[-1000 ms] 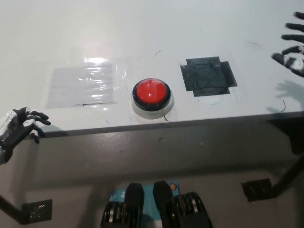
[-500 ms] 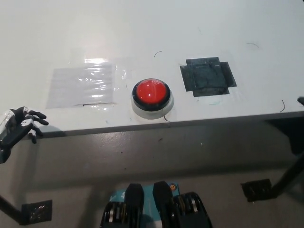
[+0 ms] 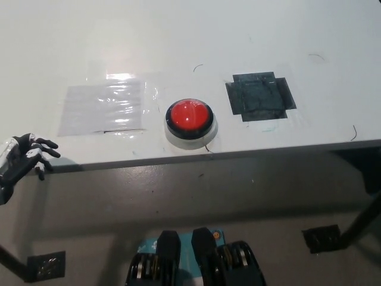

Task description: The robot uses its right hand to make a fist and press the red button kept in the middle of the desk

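A round red button (image 3: 189, 115) on a black ring and white base sits on the white desk (image 3: 190, 47), near its front edge in the middle. Nothing touches it. My white left hand (image 3: 22, 157) rests at the far left, just off the desk's front edge, open with its dark-tipped fingers spread. My black right hand does not appear anywhere in the head view.
A square patch of black tape (image 3: 260, 96) lies right of the button. A clear taped sheet (image 3: 104, 107) lies left of it. The desk's front edge (image 3: 238, 153) runs across the picture, with grey floor and black desk feet (image 3: 324, 237) below.
My right hand, which was at the right edge above the desk one second ago, has left the picture to the right. The left hand has barely shifted.
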